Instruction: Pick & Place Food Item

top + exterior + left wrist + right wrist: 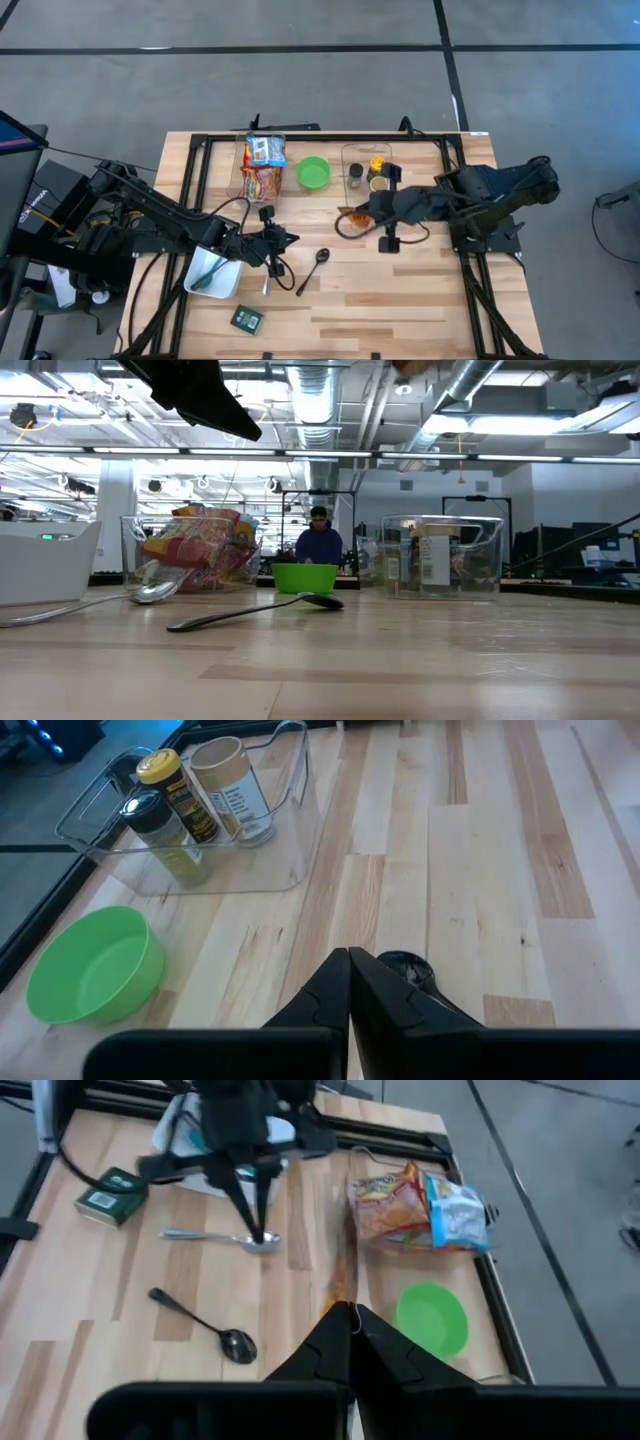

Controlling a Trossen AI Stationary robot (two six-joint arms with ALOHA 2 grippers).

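From above, both arms hang over the table's middle with nothing in the left hand: the left gripper [290,238] is pinched shut just beside a black spoon [314,266] and a silver spoon [268,281], and the right gripper [350,216] is shut on what looks like a thin orange item, near the clear bin of spice jars [366,172]. The food, a pile of snack bags [263,166], sits in its own clear bin at the far edge, untouched, with a green bowl [313,173] between the two bins, probably the drop spot. A white container [212,272] and a small green box [246,319] lie nearer the front edge. At table height, the snack bags [200,548] bulge out of their bin, the green bowl [305,576] stands beside them, and both spoons lie in front; a person sits far behind. The left wrist view shows its closed fingers [330,988] above the black spoon's bowl [408,967], facing the spice jars [175,805]. The right wrist view looks past shut fingers [335,1330] at the snack bags [415,1208]; the bin wall may hinder a grasp.
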